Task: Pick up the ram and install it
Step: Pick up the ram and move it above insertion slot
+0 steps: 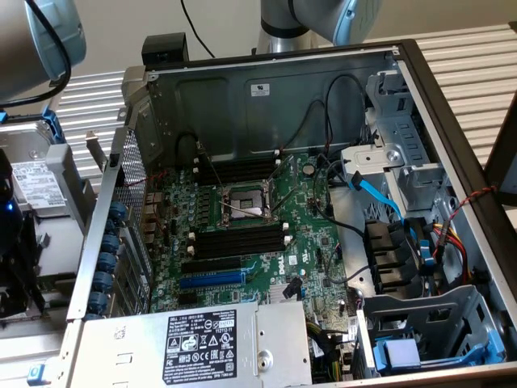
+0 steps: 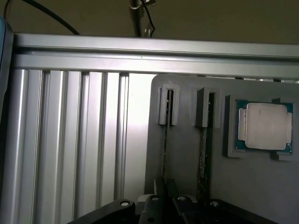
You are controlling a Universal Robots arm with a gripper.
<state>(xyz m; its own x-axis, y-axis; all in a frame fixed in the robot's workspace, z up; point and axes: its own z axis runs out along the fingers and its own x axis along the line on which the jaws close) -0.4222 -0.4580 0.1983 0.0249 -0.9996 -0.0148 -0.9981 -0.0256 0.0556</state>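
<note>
A plain pale wall (image 1: 121, 32) stands at the back. The bench (image 1: 472, 65) is made of long silver metal strips with grooves between them. The light is soft and even.

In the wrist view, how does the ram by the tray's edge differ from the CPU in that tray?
The ram stands on edge in a slotted holder; the CPU lies flat in a recess. The ram looks long and thin; the CPU is square with a silver lid. Both sit in the gray tray.
</note>
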